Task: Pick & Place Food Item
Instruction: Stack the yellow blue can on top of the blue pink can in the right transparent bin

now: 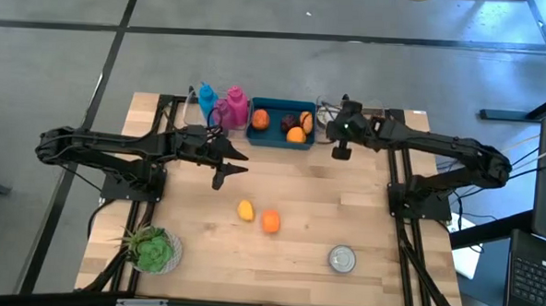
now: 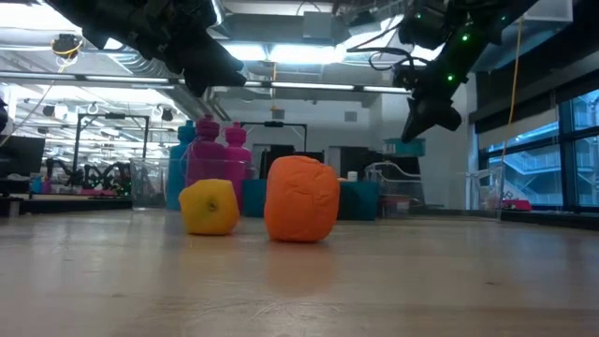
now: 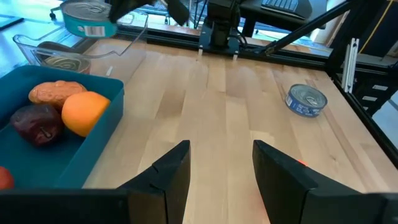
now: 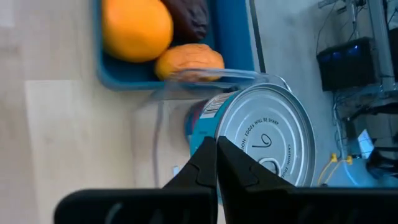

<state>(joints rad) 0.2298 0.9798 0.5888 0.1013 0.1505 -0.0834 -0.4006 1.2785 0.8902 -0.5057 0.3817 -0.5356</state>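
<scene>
hovering left gripper (image 1: 228,166), fingers parted, orange food item (image 1: 270,221) lying near

Pale wood table (image 1: 363,212); shiny metal can (image 3: 306,100)

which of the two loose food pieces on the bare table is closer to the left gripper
The yellow piece. It lies nearer the left gripper than the orange piece, which sits just beyond it toward the right arm's side and the can.

Wooden table (image 1: 299,186): blue bin (image 1: 280,138), bottles (image 1: 221,106), can (image 1: 342,258), plant (image 1: 151,249), perhaps two fruits (image 1: 257,216).
</scene>
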